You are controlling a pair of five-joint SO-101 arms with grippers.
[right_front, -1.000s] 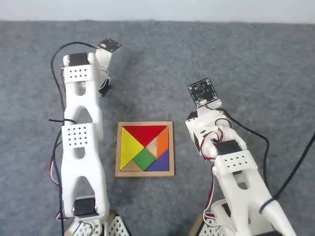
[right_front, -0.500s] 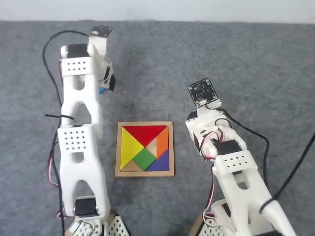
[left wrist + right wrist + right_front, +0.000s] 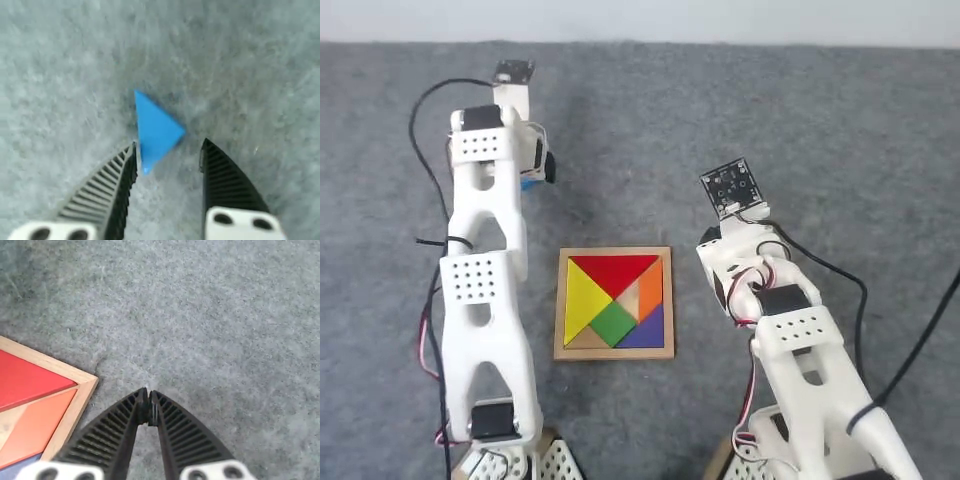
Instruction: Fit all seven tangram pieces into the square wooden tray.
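Left hand (image 3: 169,143) over blue triangle (image 3: 155,127) (spread)

The wooden tray (image 3: 614,352), holding coloured tangram pieces (image 3: 586,300), lies between the left arm (image 3: 480,285) and right arm (image 3: 798,335).

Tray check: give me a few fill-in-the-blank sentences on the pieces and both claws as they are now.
The loose triangle lying outside the tray is coloured ____.
The left claw is above the loose triangle with its fingers ____.
The right claw, near a corner of the tray, is ____.
The large triangle along the tray's far side is coloured ____.

Missing words: blue; open; shut; red.
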